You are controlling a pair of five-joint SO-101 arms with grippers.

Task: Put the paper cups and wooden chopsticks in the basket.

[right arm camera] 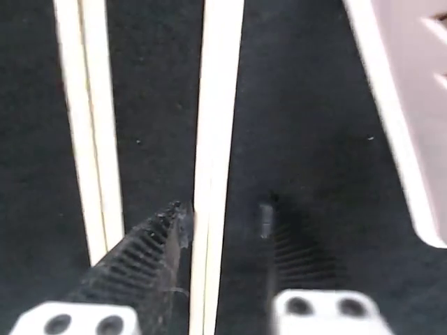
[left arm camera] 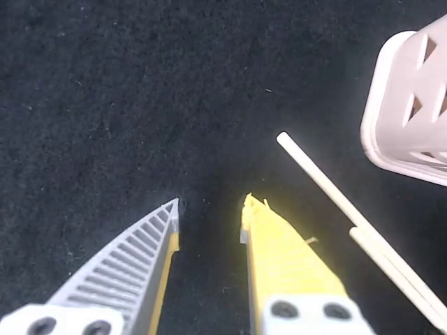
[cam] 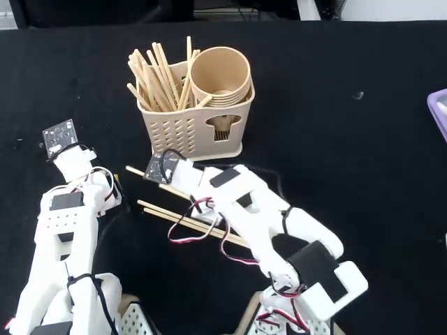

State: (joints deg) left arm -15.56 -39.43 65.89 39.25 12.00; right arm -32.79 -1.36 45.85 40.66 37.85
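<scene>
Chopstick pair (right arm camera: 213, 139) lies flat on cloth (right arm camera: 300, 105), long axis running straight out from right gripper (right arm camera: 222, 209), btwn its parted jaws; near end hidden under wrist. 2nd pair (right arm camera: 87, 125) parallel, just outside one jaw. Basket (right arm camera: 412, 105) opposite side, partly cut off. Left gripper (left arm camera: 211, 202) jaws apart over cloth.

Left arm (cam: 66, 230) lower left of frame, left gripper (left arm camera: 209, 209) jaws parted, right arm (cam: 258, 223) lower centre, right gripper (right arm camera: 222, 209) jaws parted.
</scene>
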